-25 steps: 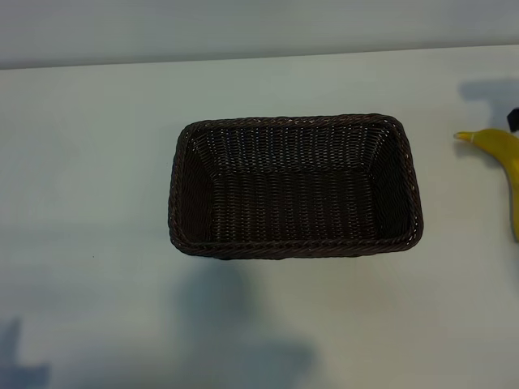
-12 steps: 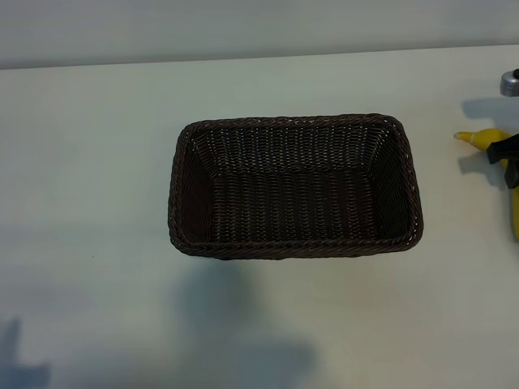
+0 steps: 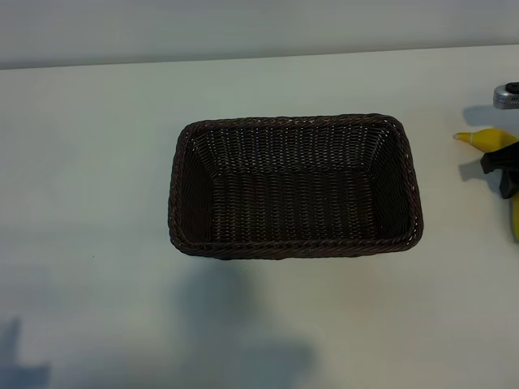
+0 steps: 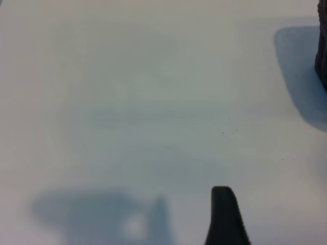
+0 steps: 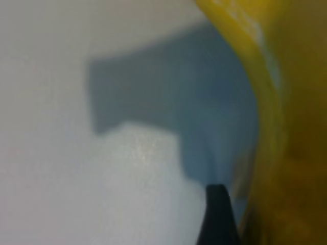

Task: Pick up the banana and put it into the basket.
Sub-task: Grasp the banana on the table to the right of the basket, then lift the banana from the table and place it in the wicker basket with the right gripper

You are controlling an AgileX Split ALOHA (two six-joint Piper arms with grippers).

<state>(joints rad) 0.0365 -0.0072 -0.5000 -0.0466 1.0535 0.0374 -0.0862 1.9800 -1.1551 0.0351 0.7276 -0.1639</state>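
The bright yellow banana lies on the white table at the far right edge of the exterior view, its stem end pointing toward the basket. The dark brown wicker basket stands in the middle with nothing in it. My right gripper is down over the banana's middle, open, and its black fingers cross the fruit. In the right wrist view, one fingertip stands close beside the banana; the other finger is hidden. My left gripper is outside the exterior view; its wrist view shows one finger above bare table, holding nothing.
The table's far edge runs along the back. A corner of the basket shows at the edge of the left wrist view. White tabletop surrounds the basket on all sides.
The right gripper has come into the exterior view from the right edge and settled down across the banana. The banana and the basket have not moved.
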